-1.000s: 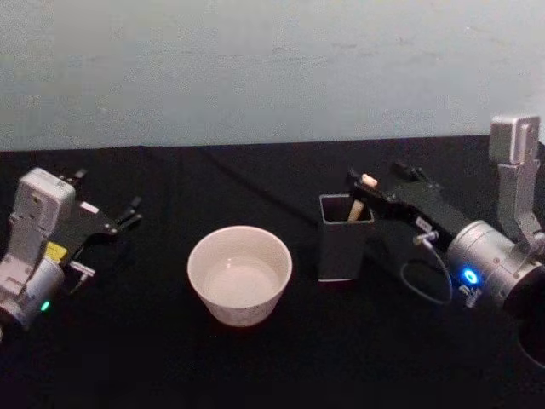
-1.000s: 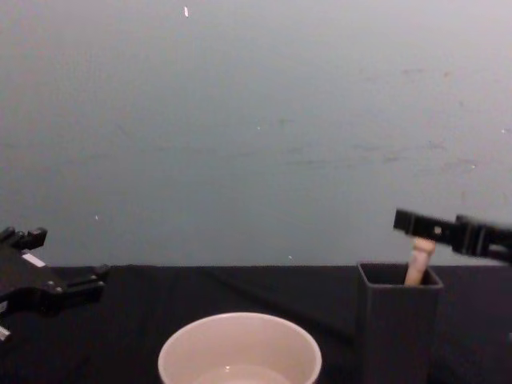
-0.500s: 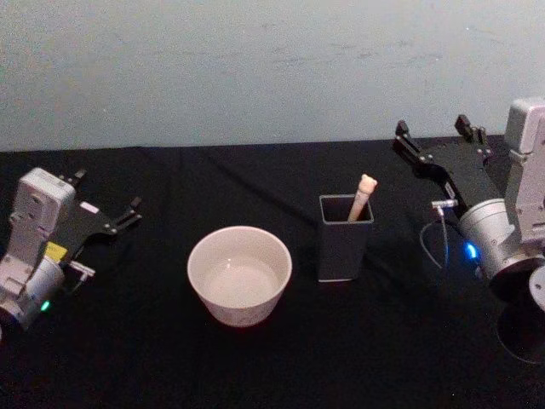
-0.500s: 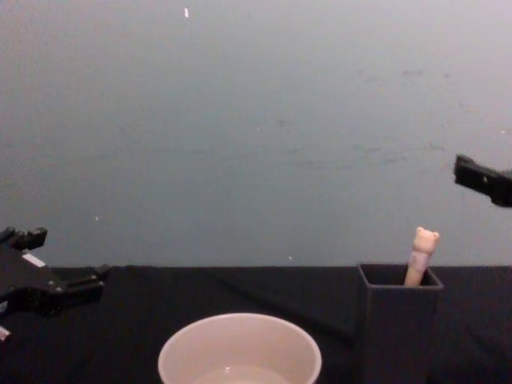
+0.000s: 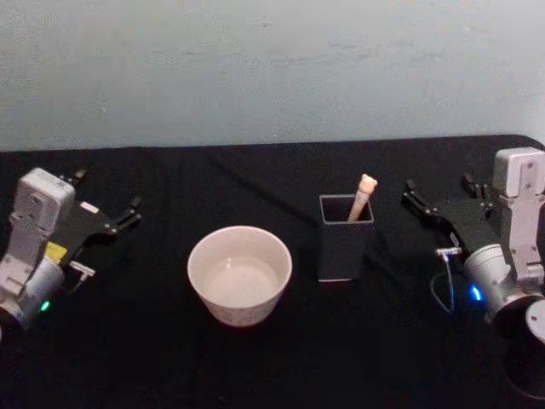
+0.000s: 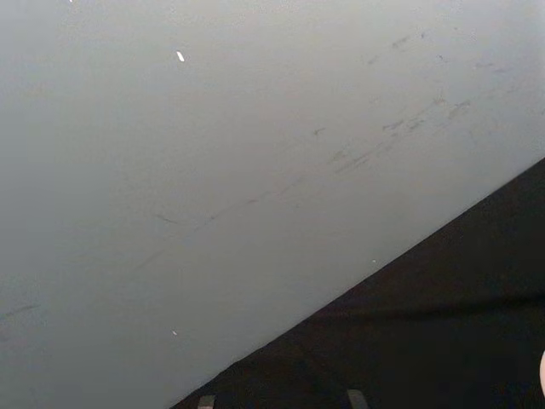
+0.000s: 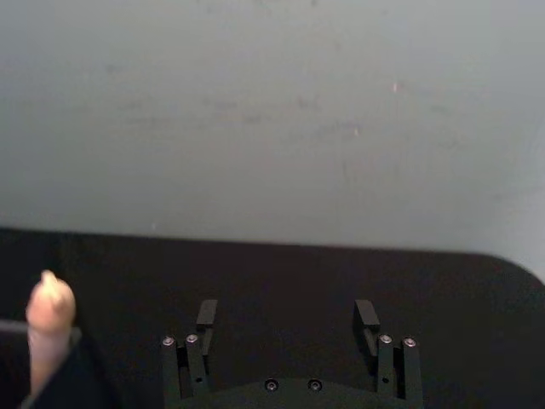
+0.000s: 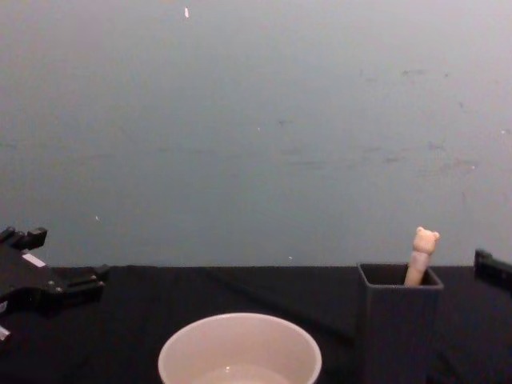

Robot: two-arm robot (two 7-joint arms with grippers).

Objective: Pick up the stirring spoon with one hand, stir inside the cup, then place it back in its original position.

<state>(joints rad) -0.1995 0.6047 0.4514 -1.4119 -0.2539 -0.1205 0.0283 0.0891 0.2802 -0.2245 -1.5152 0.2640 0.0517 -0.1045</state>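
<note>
The stirring spoon stands tilted in the dark square holder, and its bear head pokes above the rim. To the holder's left sits the off-white cup. My right gripper hovers open to the right of the holder, apart from the spoon. The right wrist view shows its fingers spread, with the spoon's top off to one side. My left gripper rests open at the table's far left. The spoon's bowl is hidden inside the holder.
A black cloth covers the table, and a pale wall rises behind it. A crease runs across the cloth behind the cup and the holder.
My right gripper, which was open beside the spoon's top a second ago, has pulled back to the right. The spoon stays in the holder. The left arm has not moved.
</note>
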